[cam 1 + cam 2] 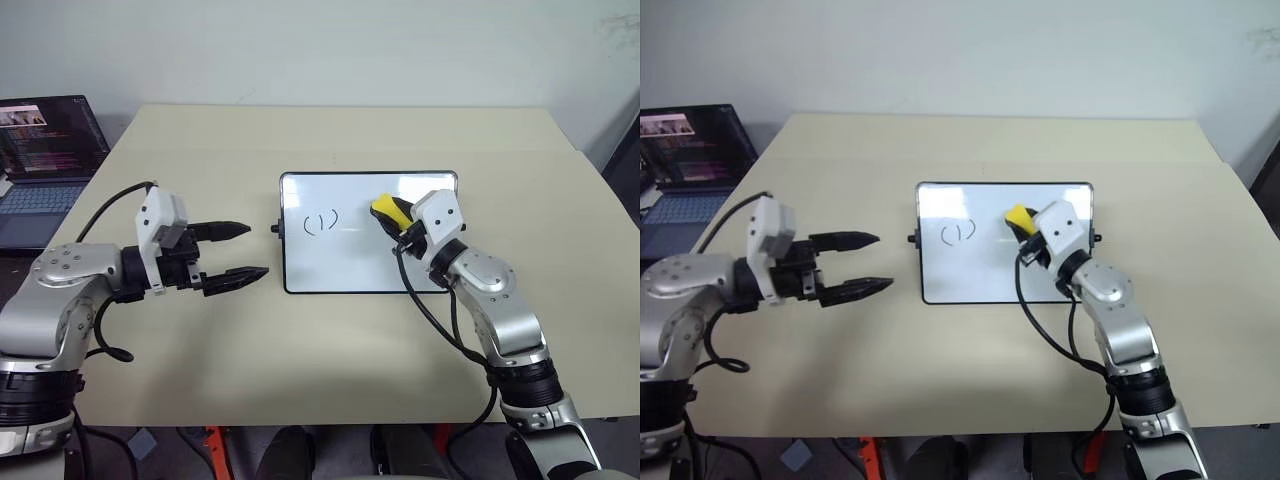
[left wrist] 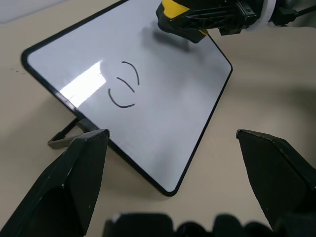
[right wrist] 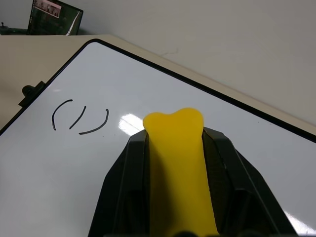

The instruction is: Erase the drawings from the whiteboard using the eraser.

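The whiteboard [image 1: 340,265] is glossy white with glare patches, the table [image 1: 300,350] matt beige and smooth, the eraser [image 3: 180,168] smooth yellow plastic-looking.

Silver jointed arms, white wrist housings, looping black cables, black-fingered left gripper [image 1: 232,252].

**One mark left to read**

The whiteboard [image 1: 340,270] carries a single handwritten mark in black marker, "(1)" [image 1: 320,222], on its left half. The laptop [image 1: 45,150] beside the bench shows lines of coloured text on a dark screen, too small to read.
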You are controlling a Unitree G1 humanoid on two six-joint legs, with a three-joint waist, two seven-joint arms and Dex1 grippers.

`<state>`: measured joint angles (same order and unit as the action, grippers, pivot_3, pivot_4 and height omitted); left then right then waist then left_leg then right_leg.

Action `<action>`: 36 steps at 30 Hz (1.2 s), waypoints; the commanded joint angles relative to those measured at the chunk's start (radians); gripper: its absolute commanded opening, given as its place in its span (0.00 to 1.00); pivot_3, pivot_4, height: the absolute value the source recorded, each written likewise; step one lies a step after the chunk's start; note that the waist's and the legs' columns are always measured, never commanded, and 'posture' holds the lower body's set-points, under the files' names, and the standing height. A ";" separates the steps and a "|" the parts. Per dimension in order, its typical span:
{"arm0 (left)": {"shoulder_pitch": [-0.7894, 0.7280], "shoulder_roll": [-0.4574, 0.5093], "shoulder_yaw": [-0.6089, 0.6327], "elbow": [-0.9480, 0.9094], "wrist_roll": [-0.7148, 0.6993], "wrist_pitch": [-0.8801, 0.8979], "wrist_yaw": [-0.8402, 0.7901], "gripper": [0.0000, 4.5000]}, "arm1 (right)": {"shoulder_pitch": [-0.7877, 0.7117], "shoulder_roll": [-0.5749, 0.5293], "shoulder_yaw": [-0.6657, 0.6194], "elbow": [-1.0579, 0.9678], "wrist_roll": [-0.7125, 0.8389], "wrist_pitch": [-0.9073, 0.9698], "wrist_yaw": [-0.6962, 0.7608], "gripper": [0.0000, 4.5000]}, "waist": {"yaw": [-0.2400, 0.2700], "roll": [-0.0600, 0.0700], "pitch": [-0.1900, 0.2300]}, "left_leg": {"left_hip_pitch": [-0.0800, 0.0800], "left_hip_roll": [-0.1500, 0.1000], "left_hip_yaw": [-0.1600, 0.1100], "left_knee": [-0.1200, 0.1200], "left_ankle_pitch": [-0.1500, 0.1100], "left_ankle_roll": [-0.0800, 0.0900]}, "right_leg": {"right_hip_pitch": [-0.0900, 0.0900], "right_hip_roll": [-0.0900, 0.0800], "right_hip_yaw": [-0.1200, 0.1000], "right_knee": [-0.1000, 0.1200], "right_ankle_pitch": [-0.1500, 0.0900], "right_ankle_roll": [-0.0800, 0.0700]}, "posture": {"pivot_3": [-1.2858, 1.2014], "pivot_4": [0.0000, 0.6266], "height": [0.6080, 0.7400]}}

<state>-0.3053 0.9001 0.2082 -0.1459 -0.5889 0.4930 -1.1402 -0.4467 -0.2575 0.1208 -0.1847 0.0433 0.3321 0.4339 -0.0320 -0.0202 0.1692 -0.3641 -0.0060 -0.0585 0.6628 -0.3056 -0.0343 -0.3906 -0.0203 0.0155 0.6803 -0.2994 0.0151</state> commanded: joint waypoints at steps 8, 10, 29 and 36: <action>0.062 0.021 0.038 -0.013 0.076 -0.071 0.038 1.00 | -0.059 0.028 0.015 0.028 0.004 -0.057 0.000 0.26 | 0.000 0.000 0.000 | 0.000 0.000 0.000 0.000 0.000 0.000 | -0.001 0.000 0.000 0.000 0.000 0.000 | 0.52 0.24 1.00; 0.057 0.018 0.038 -0.005 0.079 -0.076 0.044 1.00 | -0.080 0.042 0.028 0.048 -0.002 -0.072 -0.002 0.26 | 0.000 0.000 0.000 | 0.000 0.000 0.000 0.000 0.000 0.000 | -0.001 0.000 0.000 0.000 0.000 0.000 | 0.52 0.24 1.00; 0.075 0.011 0.040 -0.045 0.073 -0.077 0.044 1.00 | -0.358 0.193 0.060 0.443 -0.058 -0.271 -0.046 0.26 | -0.003 0.000 0.000 | -0.002 0.000 0.001 0.000 0.000 0.000 | -0.003 0.000 0.001 0.001 0.000 0.000 | 0.52 0.24 1.00; 0.098 0.015 0.061 -0.074 0.064 -0.064 0.049 1.00 | -0.333 0.177 0.069 0.461 -0.072 -0.269 -0.031 0.26 | -0.003 0.000 0.000 | -0.002 0.000 0.001 0.000 0.000 0.000 | -0.004 0.000 0.001 0.001 0.000 0.000 | 0.52 0.24 1.00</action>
<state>-0.2046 0.9002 0.2318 -0.1895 -0.5086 0.4299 -1.0983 -0.7744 -0.0762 0.1869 0.2944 -0.0209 0.0782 0.3966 -0.0353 -0.0198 0.1694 -0.3661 -0.0057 -0.0570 0.6623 -0.3056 -0.0344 -0.3946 -0.0206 0.0165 0.6812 -0.2993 0.0149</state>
